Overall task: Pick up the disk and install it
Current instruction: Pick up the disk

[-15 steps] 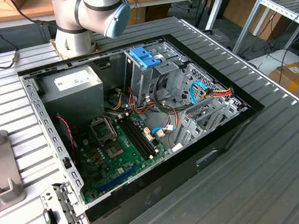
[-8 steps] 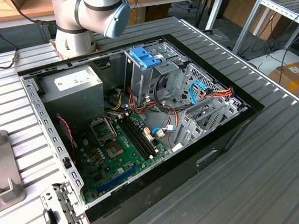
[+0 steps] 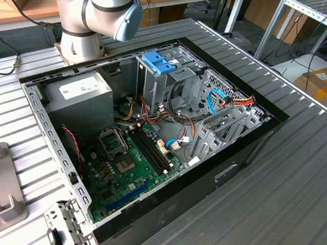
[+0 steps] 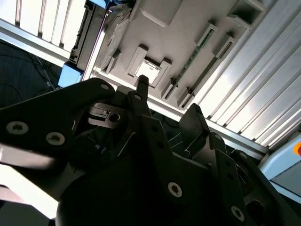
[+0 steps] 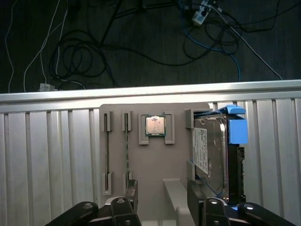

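the fingers [image 5: 126, 200] are spread apart with nothing between them, hanging above one edge of a grey holder [image 5: 141, 169]. the gap between them sits over a raised rib [image 5: 176, 193] of the holder, not over the disk [image 5: 210, 155]. one finger lies just beside the disk's end. the disk stands on edge in the holder's end slot, its blue frame tab at the end away from the fingers.

judging from this line-up, a straight drop would likely put a finger on the disk's upper edge or on the rib, tipping the disk or scraping it. a pinch on the blue plastic frame alone may flex or slip, since the frame looks softer than the metal body.

a chip [image 5: 155, 125] lies in the next pocket and two thin memory sticks [image 5: 107, 155] stand in slots beyond it. all are close enough for a wide finger to knock. the holder rests on a slatted counter [image 5: 47, 160].

in the exterior view the open case [image 3: 178, 214] lies on its side, with the arm [image 3: 95, 13] rising at its far edge. the cage [image 3: 171, 84] with its blue bracket [image 3: 160, 62] stands at the far side, and loose cables [image 3: 239, 100] hang near it toward the exterior view's right. they could snag a disk on its way in.
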Robot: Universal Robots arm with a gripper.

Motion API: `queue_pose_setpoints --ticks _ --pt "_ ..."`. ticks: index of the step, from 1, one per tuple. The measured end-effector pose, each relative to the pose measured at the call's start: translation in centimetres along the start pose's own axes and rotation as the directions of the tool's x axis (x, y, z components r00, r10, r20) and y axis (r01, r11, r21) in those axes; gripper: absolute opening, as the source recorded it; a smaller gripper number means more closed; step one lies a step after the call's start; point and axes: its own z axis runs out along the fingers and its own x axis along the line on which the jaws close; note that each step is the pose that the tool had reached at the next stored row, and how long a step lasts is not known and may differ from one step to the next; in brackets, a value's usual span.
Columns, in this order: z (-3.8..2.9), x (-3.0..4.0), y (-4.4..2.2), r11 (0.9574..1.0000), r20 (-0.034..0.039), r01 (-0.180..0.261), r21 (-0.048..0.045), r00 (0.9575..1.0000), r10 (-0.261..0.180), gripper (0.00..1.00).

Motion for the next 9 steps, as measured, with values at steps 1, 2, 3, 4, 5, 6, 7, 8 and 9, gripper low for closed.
queue_pose_setpoints --ticks 1,2,3,4,5,6,7,8,9 --pt "0.01 0.00 0.00 1.0000 0.0000 0.000 0.0001 1.0000 0.000 0.54" --pt "0.03 -0.02 -0.01 1.0000 0.0002 0.000 0.0002 1.0000 0.000 0.54" --pt "0.03 -0.05 -0.01 1.0000 0.0002 0.000 0.0003 1.0000 0.000 0.54" --pt "0.03 -0.09 0.00 1.0000 0.0001 0.000 0.0002 1.0000 0.000 0.54" --pt "0.04 -0.13 0.00 1.0000 0.0001 0.000 0.0001 1.0000 0.000 0.54" --pt "0.06 -0.16 0.00 1.0000 0.0001 0.000 0.0002 1.0000 0.000 0.54" --pt "0.08 -0.19 0.01 1.0000 0.0002 0.000 0.0003 1.0000 0.000 0.54" --pt "0.09 -0.22 0.01 1.0000 0.0001 0.000 0.0002 1.0000 0.000 0.54" --pt "0.10 -0.24 0.01 1.0000 0.0001 0.000 0.0002 1.0000 0.000 0.54"
